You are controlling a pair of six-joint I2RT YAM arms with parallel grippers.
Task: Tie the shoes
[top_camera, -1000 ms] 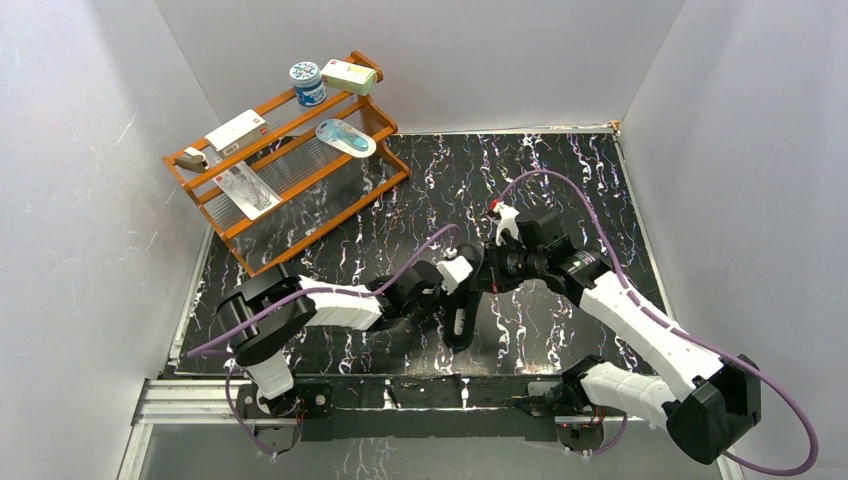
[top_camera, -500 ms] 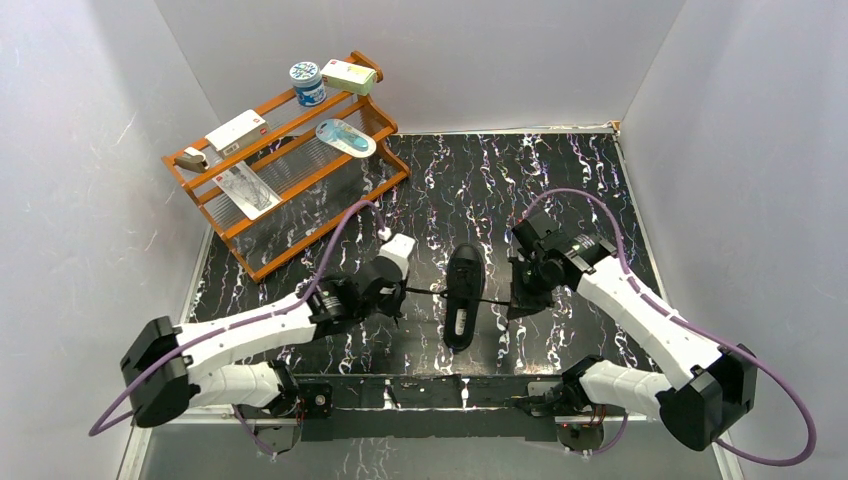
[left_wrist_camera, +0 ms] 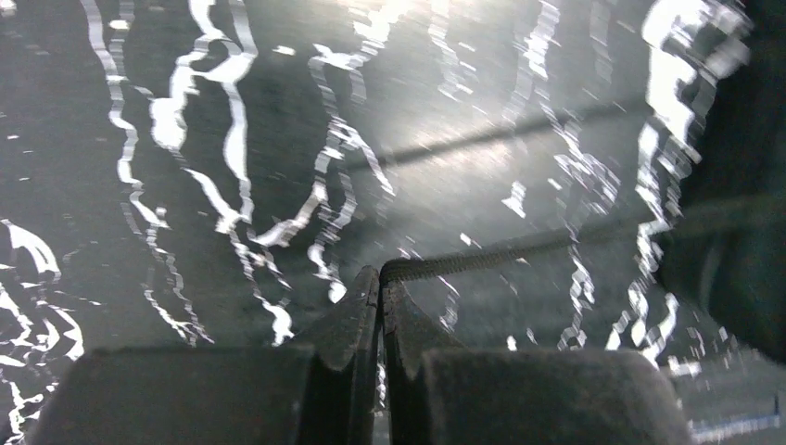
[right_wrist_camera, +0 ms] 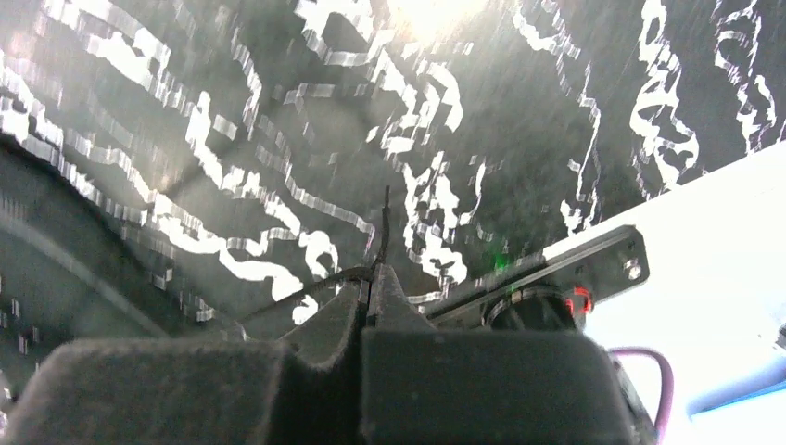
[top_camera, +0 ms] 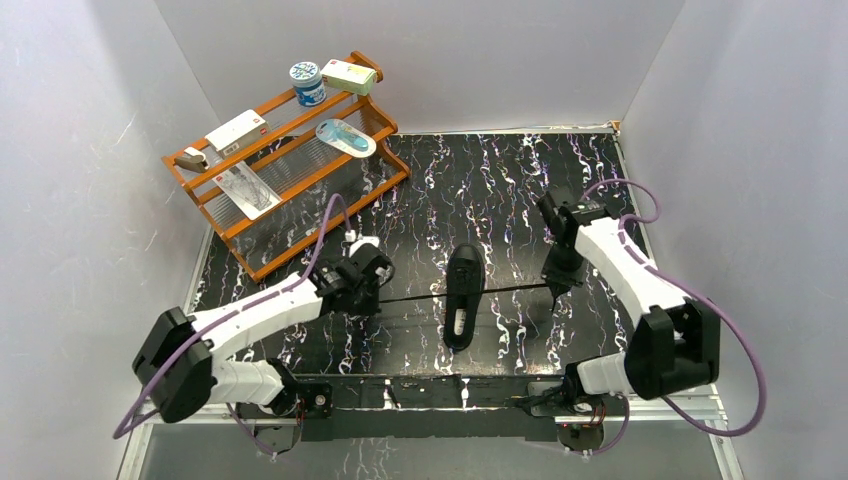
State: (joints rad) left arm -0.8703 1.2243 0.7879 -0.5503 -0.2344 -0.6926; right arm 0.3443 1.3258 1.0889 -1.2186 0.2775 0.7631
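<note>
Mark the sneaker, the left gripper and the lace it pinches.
sneaker (top_camera: 466, 265), top external view, toe.
left gripper (left_wrist_camera: 381, 278), left wrist view, between fingertips.
lace (left_wrist_camera: 482, 259), left wrist view, taut stretch.

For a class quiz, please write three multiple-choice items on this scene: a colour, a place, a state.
1. The rack is: A orange-brown; B blue; C white.
2. The sneaker lies: A on the rack; B between the left gripper and the right gripper; C under the rack.
3. The left gripper is: A open; B shut on the lace; C out of view.
Key: 1 A, its rails are orange-brown; 2 B, the top view shows one gripper on each side; 3 B, the left wrist view shows it clamping the lace.
</note>
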